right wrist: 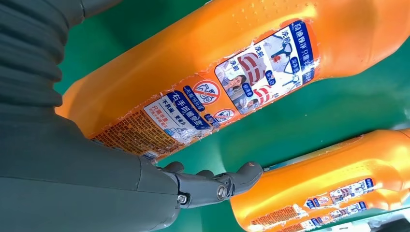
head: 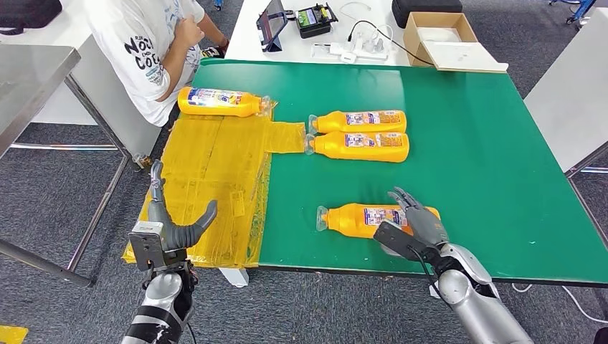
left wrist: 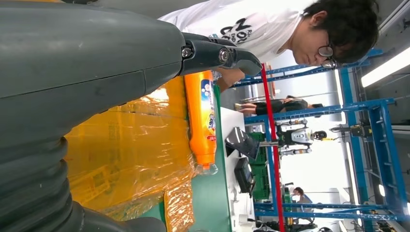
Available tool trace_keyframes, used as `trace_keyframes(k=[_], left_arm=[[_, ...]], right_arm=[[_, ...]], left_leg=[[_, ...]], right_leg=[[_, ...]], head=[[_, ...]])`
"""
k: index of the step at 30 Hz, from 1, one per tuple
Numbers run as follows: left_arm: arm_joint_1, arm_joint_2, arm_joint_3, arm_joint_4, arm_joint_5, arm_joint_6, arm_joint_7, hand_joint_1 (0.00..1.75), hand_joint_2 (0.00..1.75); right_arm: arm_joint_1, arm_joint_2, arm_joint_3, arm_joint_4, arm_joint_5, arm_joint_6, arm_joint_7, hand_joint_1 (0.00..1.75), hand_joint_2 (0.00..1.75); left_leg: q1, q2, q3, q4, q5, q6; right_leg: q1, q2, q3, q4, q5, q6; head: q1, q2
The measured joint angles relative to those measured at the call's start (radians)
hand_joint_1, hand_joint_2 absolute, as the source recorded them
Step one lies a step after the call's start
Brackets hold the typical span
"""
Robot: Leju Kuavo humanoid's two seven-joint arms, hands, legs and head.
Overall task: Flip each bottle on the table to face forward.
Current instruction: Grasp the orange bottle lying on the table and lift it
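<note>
The right hand (head: 416, 223) rests on the near end of the closest orange bottle (head: 373, 218). Its fingers (head: 405, 199) are spread apart and lie over the bottle's wide end, with the thumb on the near side; I cannot tell if they really grip it. This bottle lies on its side on the green table (head: 487, 165), close to the near edge, with its clear cap pointing away from the fingers toward the yellow plastic sheet (head: 208, 186).

The left hand (head: 168, 226) is held up off the table edge, beside the near corner of the yellow sheet. Its fingers are wide apart and hold nothing.

Farther out, past the right fingers, two more bottles (head: 362, 135) lie side by side, touching, caps at the sheet's edge.

Beyond the left fingers, a fourth bottle (head: 219, 102) lies on the far end of the sheet. A person in a white shirt (head: 154, 50) sits just behind it.
</note>
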Motion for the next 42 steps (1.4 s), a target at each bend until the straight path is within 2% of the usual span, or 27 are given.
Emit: trace_keyframes(k=[8,14,15,17,19,21,27,35,39,42], left_arm=[[-0.001,0.000,0.003,0.015,0.001,-0.025,0.000,0.00,1.75],[-0.006,0.000,0.017,0.033,0.016,-0.044,0.000,0.00,1.75],[-0.010,0.000,0.019,0.039,0.016,-0.048,0.000,0.00,1.75],[-0.021,-0.001,0.021,0.056,0.016,-0.053,0.000,0.00,1.75],[-0.031,-0.002,0.021,0.072,0.017,-0.053,0.000,0.00,1.75],[-0.038,-0.003,0.021,0.086,0.019,-0.052,0.000,0.00,1.75],[-0.052,-0.007,0.021,0.117,0.026,-0.053,0.000,0.00,1.75],[-0.063,-0.008,0.021,0.136,0.032,-0.054,0.000,0.00,1.75],[-0.068,-0.009,0.021,0.142,0.035,-0.054,0.000,0.00,1.75],[-0.067,-0.009,0.021,0.142,0.035,-0.060,0.000,0.00,1.75]], right_arm=[[-0.012,-0.023,0.003,0.000,0.004,0.017,0.035,0.00,1.75],[-0.045,-0.064,0.015,0.013,-0.033,0.116,0.051,0.02,1.75],[-0.062,-0.070,0.024,0.029,-0.039,0.150,0.055,0.07,1.75],[-0.104,-0.079,0.052,0.075,-0.047,0.202,0.057,0.32,1.75],[-0.141,-0.083,0.080,0.124,-0.050,0.216,0.053,0.87,1.75],[-0.171,-0.085,0.107,0.164,-0.053,0.220,0.048,1.30,1.75],[-0.222,-0.089,0.168,0.233,-0.072,0.223,0.046,1.50,1.75],[-0.256,-0.079,0.218,0.287,-0.085,0.193,0.043,1.67,1.75],[-0.257,-0.066,0.234,0.308,-0.093,0.133,0.028,1.75,1.75],[-0.229,-0.047,0.225,0.303,-0.103,0.027,0.006,1.75,1.75]], left_leg=[[0.000,0.000,0.000,0.000,0.000,0.000],[0.000,0.000,0.000,0.000,0.000,0.000],[0.000,0.000,0.000,0.000,0.000,0.000],[0.000,0.000,0.001,0.000,0.000,0.000],[0.000,0.000,0.002,0.000,0.000,0.000],[0.000,0.001,0.003,0.000,0.000,0.000],[0.000,0.001,0.005,0.000,0.000,0.000],[0.000,0.001,0.008,0.000,0.000,0.000],[0.000,0.003,0.009,0.000,0.000,0.000],[0.000,0.003,0.009,0.000,0.000,0.000]], right_leg=[[0.000,0.000,0.000,0.000,0.000,0.000],[0.000,0.000,0.000,0.000,0.000,0.000],[0.000,0.000,0.000,0.000,0.000,0.000],[0.000,0.000,0.001,0.000,0.000,0.000],[0.000,0.000,0.001,0.000,0.000,0.000],[0.000,0.000,0.002,0.000,0.001,0.000],[0.000,0.001,0.004,0.000,0.000,0.000],[0.000,0.001,0.007,0.000,0.001,0.000],[0.000,0.001,0.007,0.000,0.001,0.000],[0.001,0.001,0.007,0.000,0.001,0.000]], head=[[0.000,0.000],[0.000,0.000],[0.000,0.000],[0.000,0.000],[0.000,0.000],[0.000,0.000],[0.000,0.000],[0.000,0.000],[0.000,0.000],[0.000,0.000]])
